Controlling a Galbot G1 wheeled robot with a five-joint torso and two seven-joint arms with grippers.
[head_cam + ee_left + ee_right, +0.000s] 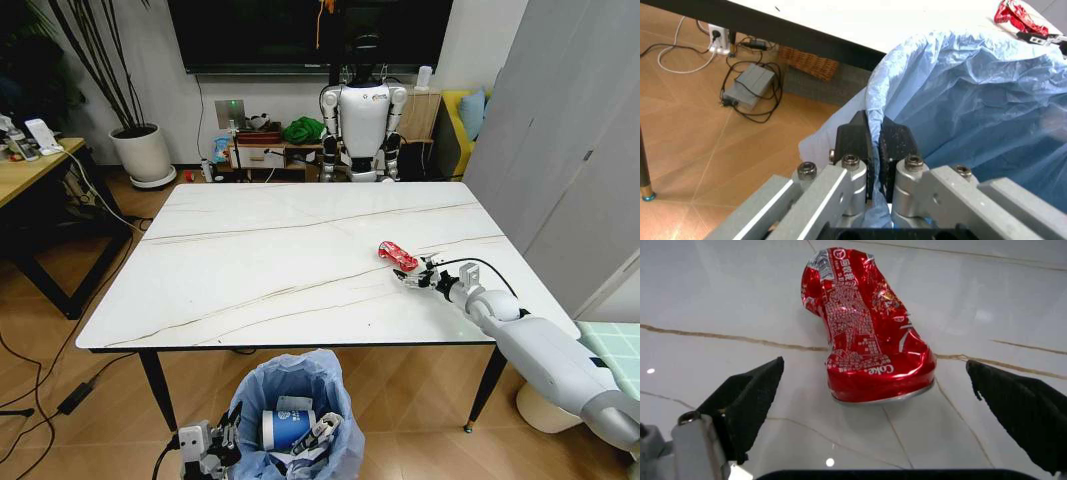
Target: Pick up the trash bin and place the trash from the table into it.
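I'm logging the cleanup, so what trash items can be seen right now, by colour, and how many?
Red, crushed can on the table: 1
Blue-and-white, paper cup in the trash bin: 1
Total: 2 clearly visible; other bits in the bin can't be told apart.

We read "Coke" in white script on crushed red can (pixel 863 340), near its bottom rim, centre of right wrist frame. Chinese characters below white ring at can's top end; dense small white print along its side, too fine to read.
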